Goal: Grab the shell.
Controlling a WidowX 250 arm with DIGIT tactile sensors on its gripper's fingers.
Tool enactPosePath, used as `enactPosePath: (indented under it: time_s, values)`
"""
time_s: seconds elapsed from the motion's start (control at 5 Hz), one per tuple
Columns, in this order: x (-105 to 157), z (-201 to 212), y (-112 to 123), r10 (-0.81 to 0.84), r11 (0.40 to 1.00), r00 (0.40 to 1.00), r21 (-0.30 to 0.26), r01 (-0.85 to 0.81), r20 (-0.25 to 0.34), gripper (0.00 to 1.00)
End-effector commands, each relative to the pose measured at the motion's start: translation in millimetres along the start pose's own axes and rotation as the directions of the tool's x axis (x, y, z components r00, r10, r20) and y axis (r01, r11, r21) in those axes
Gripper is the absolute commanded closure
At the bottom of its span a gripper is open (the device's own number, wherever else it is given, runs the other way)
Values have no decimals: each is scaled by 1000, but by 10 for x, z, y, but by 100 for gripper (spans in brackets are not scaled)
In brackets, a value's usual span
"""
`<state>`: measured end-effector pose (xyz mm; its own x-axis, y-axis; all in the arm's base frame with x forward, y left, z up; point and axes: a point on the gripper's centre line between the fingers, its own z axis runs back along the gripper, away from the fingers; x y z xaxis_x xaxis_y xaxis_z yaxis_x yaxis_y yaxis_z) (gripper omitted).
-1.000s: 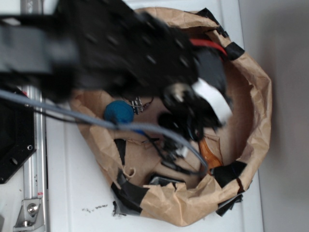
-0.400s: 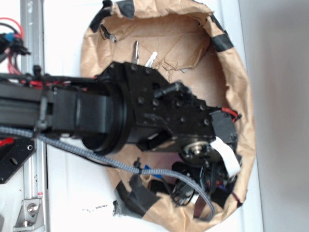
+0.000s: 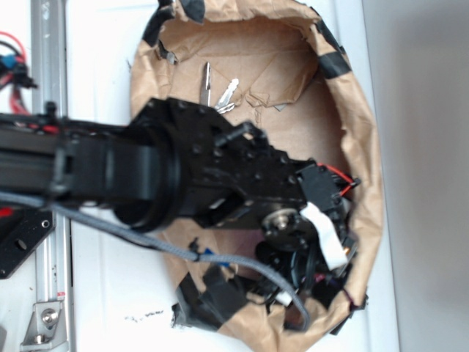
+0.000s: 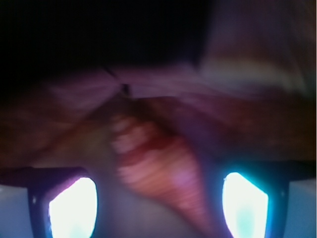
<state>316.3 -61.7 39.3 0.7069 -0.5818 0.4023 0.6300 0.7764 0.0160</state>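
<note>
Your pincer [image 4: 158,208] stands apart, its fingers [image 4: 72,206] flanking the shell [image 4: 158,168] at lower centre of the wrist view. Approach step; next, close on it.

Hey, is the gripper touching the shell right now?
Cannot tell. The blurry wrist view shows the shell lying between the fingers, but no plain contact or gap; the exterior view hides it behind the arm.

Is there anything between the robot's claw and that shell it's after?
Nothing visible. In the wrist view the shell lies directly ahead between the gripper's two fingers, with only brown paper behind it. From outside, the arm hides the shell.
</note>
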Motion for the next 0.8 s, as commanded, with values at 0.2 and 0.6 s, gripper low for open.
enactPosePath:
  time_s: [0.2,0.6]
  values:
    - [61,172,191,39,991,999,127,-37,-16,100]
    - [63,1107,366,206,951,969,206,-230,134,100]
